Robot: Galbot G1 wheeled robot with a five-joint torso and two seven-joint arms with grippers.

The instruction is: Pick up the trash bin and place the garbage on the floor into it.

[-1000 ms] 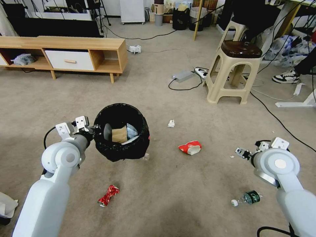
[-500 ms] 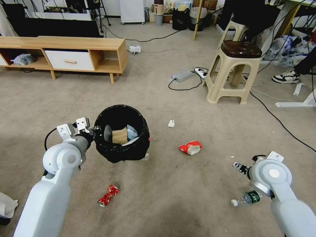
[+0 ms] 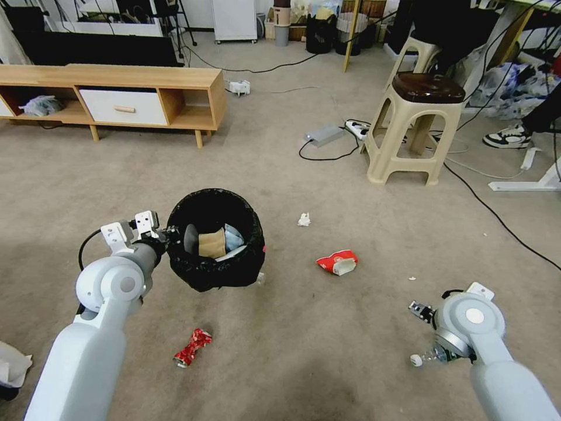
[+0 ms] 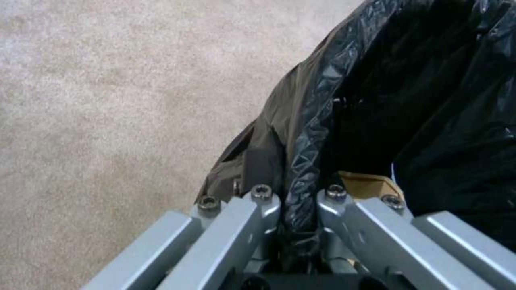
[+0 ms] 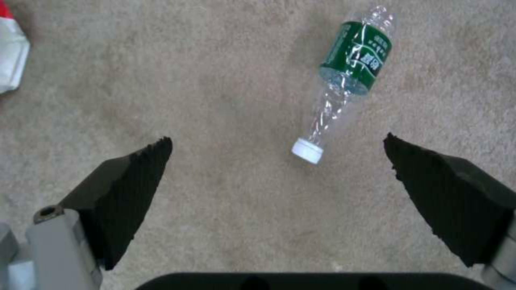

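Right gripper [image 5: 277, 161] lowered toward plastic bottle [image 5: 344, 76] since before, jaws wide apart above it, left gripper [image 4: 298, 201] clamped on trash bin [image 3: 214, 240] rim, bin left of bottle

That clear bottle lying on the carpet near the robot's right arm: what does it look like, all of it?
The bottle is a clear, thin plastic one with a green label around its body and a white cap. It looks empty and a little crumpled. It lies on its side on the beige carpet, touching nothing else. The right pincer is above it with its dark pads spread wide apart, the cap end lying between them. In the head view the right arm partly covers it.
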